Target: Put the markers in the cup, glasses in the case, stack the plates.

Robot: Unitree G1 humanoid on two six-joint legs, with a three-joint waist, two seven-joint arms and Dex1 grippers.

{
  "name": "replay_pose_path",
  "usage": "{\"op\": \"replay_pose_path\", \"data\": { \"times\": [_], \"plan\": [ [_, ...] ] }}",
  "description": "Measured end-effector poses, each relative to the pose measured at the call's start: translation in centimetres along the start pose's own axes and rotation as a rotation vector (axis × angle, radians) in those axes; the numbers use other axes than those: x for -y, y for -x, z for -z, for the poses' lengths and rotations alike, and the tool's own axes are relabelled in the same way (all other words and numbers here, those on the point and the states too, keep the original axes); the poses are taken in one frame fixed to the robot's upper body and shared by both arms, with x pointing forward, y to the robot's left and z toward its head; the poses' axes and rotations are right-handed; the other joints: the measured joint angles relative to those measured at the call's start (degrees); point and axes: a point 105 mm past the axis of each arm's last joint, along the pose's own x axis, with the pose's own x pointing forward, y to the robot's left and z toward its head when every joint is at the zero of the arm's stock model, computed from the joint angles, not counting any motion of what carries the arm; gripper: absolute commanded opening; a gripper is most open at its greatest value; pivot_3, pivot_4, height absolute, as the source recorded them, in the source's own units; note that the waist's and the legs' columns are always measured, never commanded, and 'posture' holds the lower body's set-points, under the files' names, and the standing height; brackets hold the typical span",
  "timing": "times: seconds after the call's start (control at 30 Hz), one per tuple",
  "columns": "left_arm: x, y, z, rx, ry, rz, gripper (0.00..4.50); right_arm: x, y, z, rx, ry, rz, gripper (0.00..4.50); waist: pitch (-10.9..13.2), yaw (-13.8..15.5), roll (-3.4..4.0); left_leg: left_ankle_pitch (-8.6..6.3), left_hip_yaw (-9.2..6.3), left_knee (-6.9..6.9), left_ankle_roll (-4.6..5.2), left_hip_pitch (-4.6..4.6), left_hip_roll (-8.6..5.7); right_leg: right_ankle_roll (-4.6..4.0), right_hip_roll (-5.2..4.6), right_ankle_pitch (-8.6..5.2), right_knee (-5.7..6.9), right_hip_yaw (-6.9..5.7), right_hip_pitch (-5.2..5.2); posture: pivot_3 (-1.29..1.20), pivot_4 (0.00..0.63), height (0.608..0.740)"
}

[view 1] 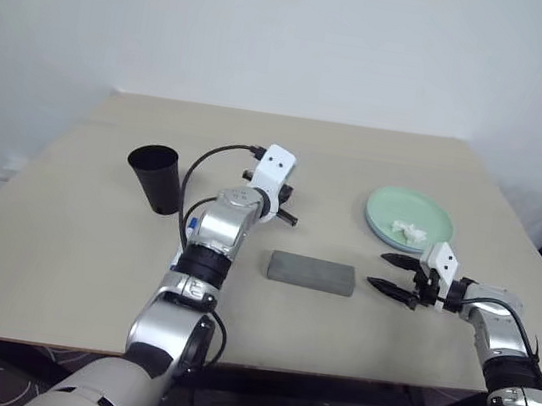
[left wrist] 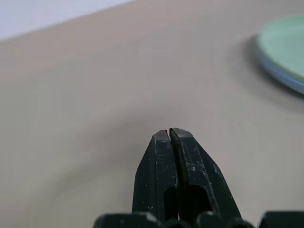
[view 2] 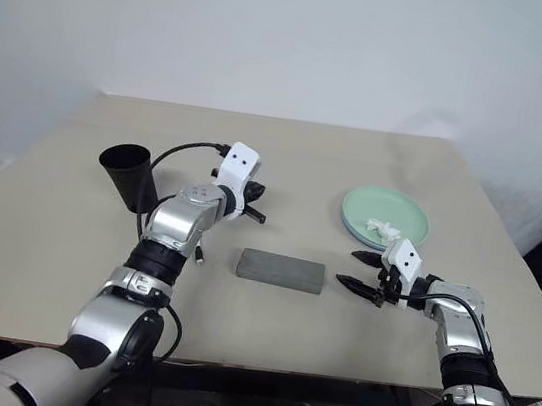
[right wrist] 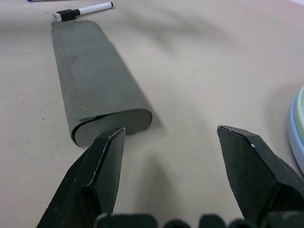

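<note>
One marker beyond the case; left end effector together, right apart.

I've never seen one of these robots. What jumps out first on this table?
The grey case lies shut in the middle of the table, between the two arms. The right tool hovers open just beside its end, while the left tool, shut and empty, is raised between the black cup and the plates. At the right, the mint green plate sits stacked on the blue one, with a crumpled white scrap on top.
</note>
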Motion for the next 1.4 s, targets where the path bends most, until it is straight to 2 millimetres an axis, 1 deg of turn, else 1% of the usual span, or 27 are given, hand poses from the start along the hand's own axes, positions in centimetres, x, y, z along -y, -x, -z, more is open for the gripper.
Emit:
{"op": "replay_pose_path", "data": {
  "times": [0.1,0.23,0.37,0.47,0.57,0.77,0.9,1.1,1.33,1.37,1.4],
  "plan": [
    [-0.5,0.9,0.3,-0.023,0.078,-0.105,0.02,-0.1,0.0,-0.3,0.002,-0.008,-0.017,3.36,0.0,0.0,0.00,0.00,0.00,0.00,-0.01,0.00,-0.02,-0.01,0.00,0.01,0.00,0.00,0.00,0.00,0.000,0.732],
    [-1.2,1.9,0.8,-0.067,0.103,-0.232,0.02,0.0,-0.1,-0.5,0.003,-0.011,-0.020,3.36,0.0,0.0,0.00,0.00,0.02,0.00,-0.03,0.03,-0.09,-0.02,0.01,0.01,0.00,-0.01,0.03,0.00,0.000,0.732],
    [-1.8,2.4,2.8,-0.180,0.086,-0.343,0.02,0.0,-0.1,-0.6,0.005,-0.009,-0.020,3.36,0.0,0.0,0.00,0.02,0.02,0.00,-0.06,0.03,-0.22,-0.05,0.05,0.03,0.00,-0.03,0.02,0.00,0.000,0.732],
    [-1.7,2.6,4.3,-0.269,0.141,-0.375,0.02,0.0,-0.2,-0.7,0.007,-0.008,-0.022,3.36,0.0,0.0,-0.01,0.02,0.02,-0.02,-0.07,0.03,-0.19,-0.05,0.05,0.02,-0.01,-0.04,0.01,0.00,0.000,0.732],
    [-2.5,3.0,5.3,-0.311,0.197,-0.408,0.60,0.0,-0.2,-0.7,0.007,-0.009,-0.022,3.36,0.0,-0.2,-0.01,0.05,0.03,-0.06,-0.14,0.04,-0.22,0.00,0.08,-0.01,-0.02,-0.08,-0.01,0.00,0.000,0.732],
    [-2.9,3.3,5.6,-0.335,0.201,-0.436,2.55,0.0,-0.3,-0.7,0.009,-0.009,-0.023,3.36,0.0,0.0,-0.02,0.06,0.02,-0.07,-0.18,0.03,-0.34,-0.07,0.04,0.04,-0.04,-0.09,0.00,0.00,0.000,0.732],
    [-3.2,3.6,5.9,-0.364,0.190,-0.487,2.55,0.0,-0.3,-0.7,0.009,-0.008,-0.022,3.36,0.0,0.0,-0.02,0.06,0.00,-0.09,-0.19,0.04,-0.35,-0.09,0.04,0.05,-0.04,-0.09,0.00,0.00,0.000,0.732],
    [-3.9,4.1,6.5,-0.403,0.222,-0.531,2.55,0.0,-0.3,-0.7,0.010,-0.004,-0.021,3.36,0.0,0.0,-0.02,-0.01,0.00,-0.11,-0.36,0.05,-0.33,-0.08,0.05,0.04,-0.03,-0.10,-0.02,0.00,0.000,0.732],
    [-3.9,4.3,6.9,-0.441,0.223,-0.550,2.55,0.0,-0.3,-0.7,0.010,-0.001,-0.021,3.36,0.0,0.0,-0.02,-0.01,0.00,-0.12,-0.35,0.04,-0.36,-0.08,0.04,0.04,-0.04,-0.10,-0.02,0.00,0.000,0.732],
    [-3.9,4.3,7.0,-0.448,0.229,-0.553,2.19,0.0,-0.3,-0.7,0.010,-0.001,-0.021,3.36,0.0,0.0,-0.02,-0.01,0.00,-0.12,-0.35,0.04,-0.36,-0.08,0.04,0.04,-0.04,-0.10,-0.02,0.00,0.000,0.732],
    [-4.0,4.3,7.2,-0.454,0.234,-0.554,2.01,0.0,-0.3,-0.7,0.010,-0.001,-0.021,3.36,0.0,0.0,-0.02,-0.01,0.00,-0.13,-0.35,0.05,-0.36,-0.08,0.04,0.04,-0.04,-0.10,-0.02,0.00,0.000,0.732]
  ]
}}
